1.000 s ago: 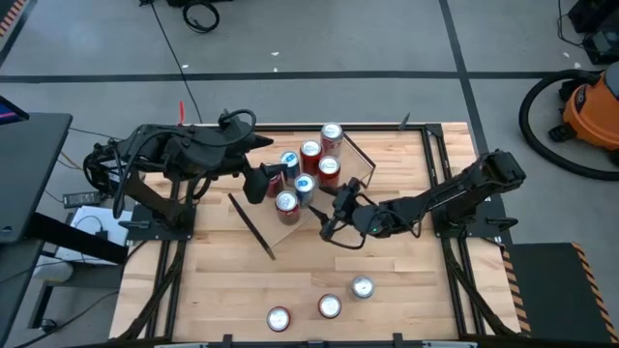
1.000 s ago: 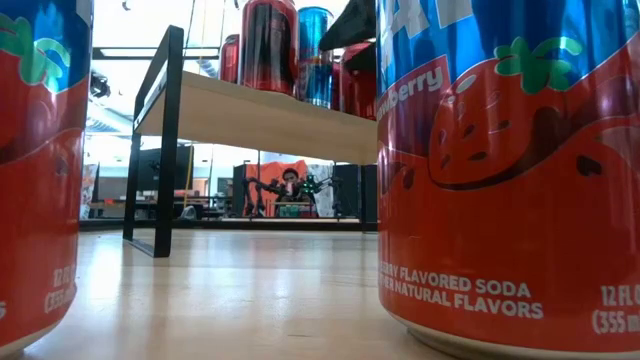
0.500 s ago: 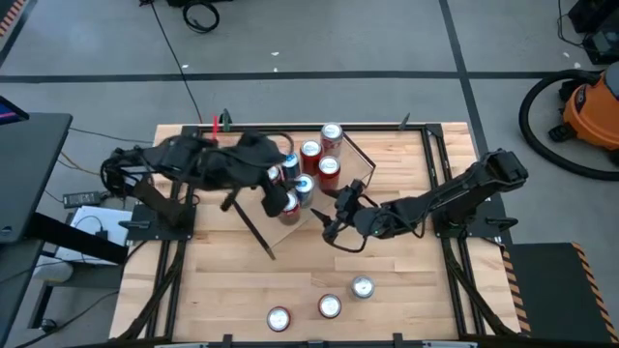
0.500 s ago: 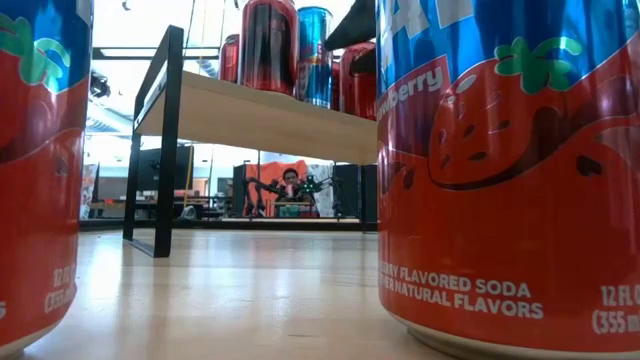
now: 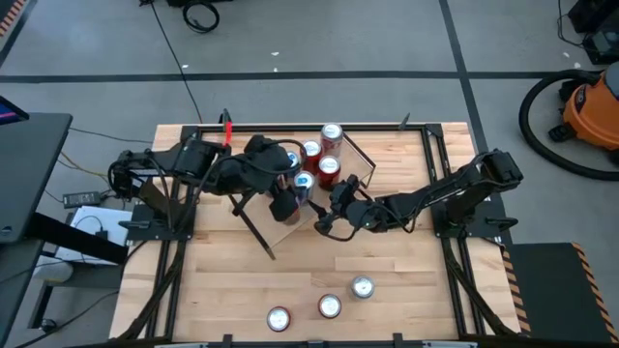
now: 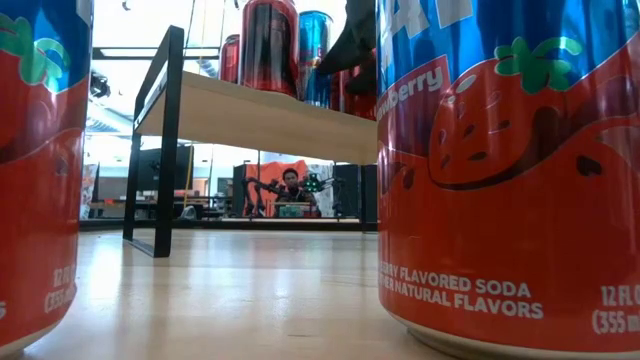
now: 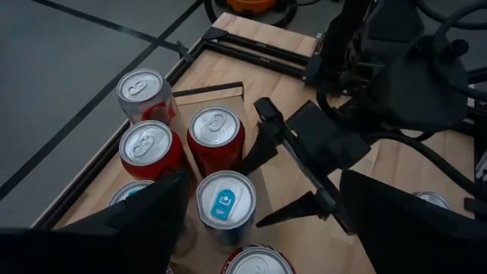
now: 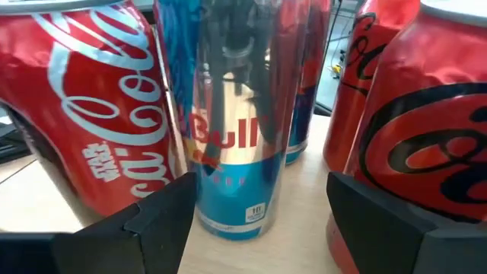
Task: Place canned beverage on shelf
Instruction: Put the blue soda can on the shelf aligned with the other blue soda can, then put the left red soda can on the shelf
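Here, my left gripper (image 5: 286, 201) hangs over the near end of the shelf (image 6: 262, 117), fingers spread wide with nothing between them. Below them, in my left wrist view, a red can (image 7: 255, 262) shows at the edge, and just ahead stands the blue-topped can (image 7: 224, 206) with two red cans (image 7: 150, 148) beyond it. To the right, my right gripper (image 5: 323, 214) reaches in level at the shelf's side, fingers wide apart and holding nothing. The slim blue and silver can (image 8: 242, 114) stands just in front of the gap, a red cola can (image 8: 84, 99) on one side. Three more cans (image 5: 329, 306) stand well apart on the table's (image 5: 406, 280) near edge.
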You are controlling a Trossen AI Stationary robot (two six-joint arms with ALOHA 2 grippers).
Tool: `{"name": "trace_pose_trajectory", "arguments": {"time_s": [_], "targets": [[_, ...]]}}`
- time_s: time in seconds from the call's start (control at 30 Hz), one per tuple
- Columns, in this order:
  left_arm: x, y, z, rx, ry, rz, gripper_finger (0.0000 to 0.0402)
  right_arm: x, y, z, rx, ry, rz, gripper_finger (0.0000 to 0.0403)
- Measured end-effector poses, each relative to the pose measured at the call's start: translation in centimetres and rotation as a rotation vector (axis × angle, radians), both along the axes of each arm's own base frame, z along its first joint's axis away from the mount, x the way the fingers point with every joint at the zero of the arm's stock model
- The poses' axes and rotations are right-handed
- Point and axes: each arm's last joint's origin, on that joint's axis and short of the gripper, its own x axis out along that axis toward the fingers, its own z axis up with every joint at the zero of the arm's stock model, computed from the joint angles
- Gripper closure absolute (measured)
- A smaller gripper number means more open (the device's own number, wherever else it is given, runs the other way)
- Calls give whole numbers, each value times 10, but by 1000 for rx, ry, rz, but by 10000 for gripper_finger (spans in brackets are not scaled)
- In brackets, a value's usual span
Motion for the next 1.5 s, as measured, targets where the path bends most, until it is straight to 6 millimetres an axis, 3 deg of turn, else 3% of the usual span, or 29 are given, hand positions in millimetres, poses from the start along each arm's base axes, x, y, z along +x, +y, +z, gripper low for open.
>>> {"name": "trace_pose_trajectory", "arguments": {"time_s": [0.23, 0.47, 0.73, 0.97, 1.23, 1.5], "targets": [[0, -1, 0, -17, 2, -16, 51, 1, -5, 0, -1, 12, 23, 99], [-3, -4, -5, -145, 59, -74, 51, -5, 15, 4, -3, 10, 93, 99], [15, -5, -22, -245, 140, -147, 51, -26, 34, 30, -62, 7, 139, 99], [15, -10, -22, -237, 146, -192, 51, -48, 42, 58, 14, 140, 243, 99], [9, -47, -22, -255, 166, -370, 51, -58, 53, 69, 210, 290, 525, 99], [-3, -89, -27, -373, 188, -390, 51, -63, 60, 68, 376, 298, 559, 100]]}}
